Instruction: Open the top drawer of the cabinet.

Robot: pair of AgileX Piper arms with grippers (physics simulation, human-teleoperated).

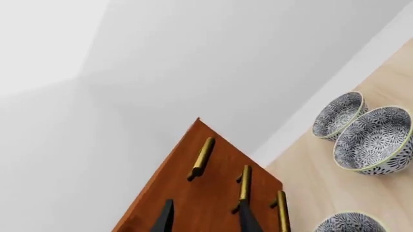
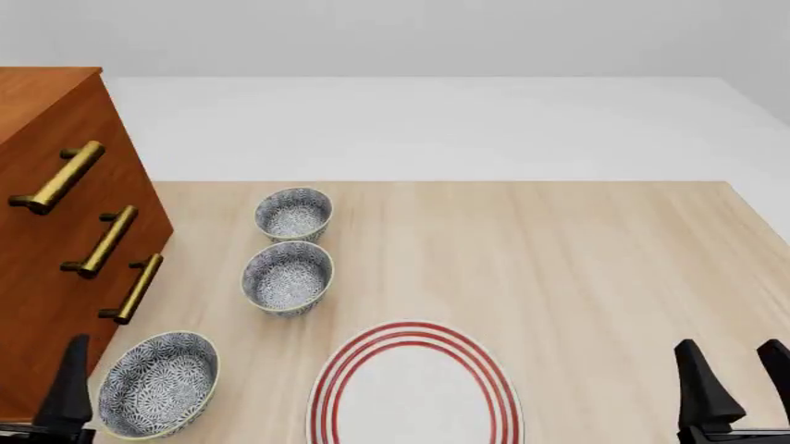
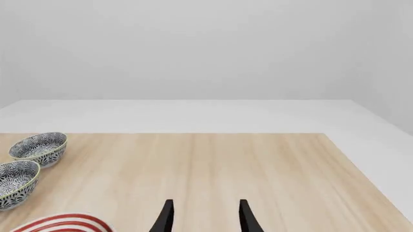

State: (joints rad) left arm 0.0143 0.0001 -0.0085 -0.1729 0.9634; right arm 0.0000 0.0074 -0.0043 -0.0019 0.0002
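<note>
Nearest, both low at the counter's [image 2: 593, 268] near edge: left hand [image 1: 205, 221] spread apart, empty; right hand [image 3: 204, 216] likewise. Farther left, cabinet [image 2: 50, 277] with top drawer [image 2: 55, 139] shut. Approach step, seemingly; next, reaching the uppermost brass handle [image 2: 55, 178].

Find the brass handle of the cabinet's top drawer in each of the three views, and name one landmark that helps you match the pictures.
Front view: the top drawer handle sits at the upper left, highest of three on the cabinet.
Left wrist view: the top drawer handle is the highest of the three, near the cabinet's corner.
Right wrist view: not in it.
Shared landmark: the pair of patterned bowls.
</note>
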